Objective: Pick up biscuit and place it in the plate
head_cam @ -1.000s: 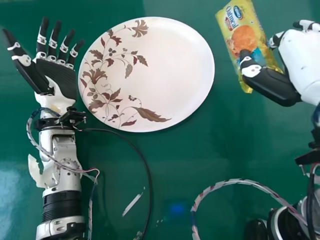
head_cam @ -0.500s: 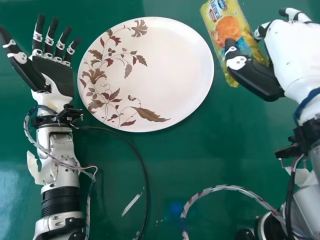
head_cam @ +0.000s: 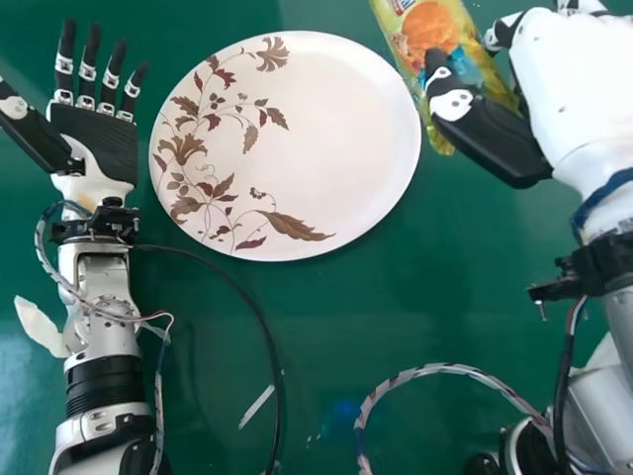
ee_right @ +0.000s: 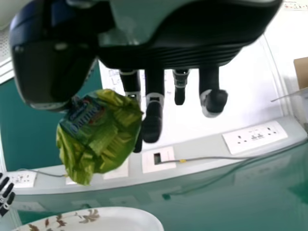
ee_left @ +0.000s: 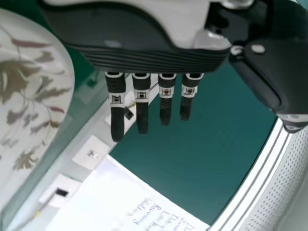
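In the head view my right hand (head_cam: 584, 99) is at the upper right, its thumb and fingers pinching the yellow biscuit packet (head_cam: 427, 38). The packet stands just right of the rim of the white, leaf-patterned plate (head_cam: 336, 148), its top cut off by the view's edge. The right wrist view has the packet (ee_right: 103, 139) between thumb and fingers of my right hand (ee_right: 154, 108), with part of the plate (ee_right: 120, 219) beyond. Left of the plate, my left hand (head_cam: 104, 143) has straight, spread fingers and holds nothing; it appears with the plate (ee_left: 29, 96) in the left wrist view, my left hand (ee_left: 139, 43).
A black cable (head_cam: 259, 317) curves from the left wrist below the plate on the green table (head_cam: 326, 336). A striped cable (head_cam: 435, 370) loops near the right arm. Sockets (ee_right: 255, 136) line a strip beside a whiteboard (ee_right: 240, 91).
My right hand has carried the packet leftward and farther from the robot, closer to the plate. My left hand has shifted slightly left and forward with its fingers still straight.
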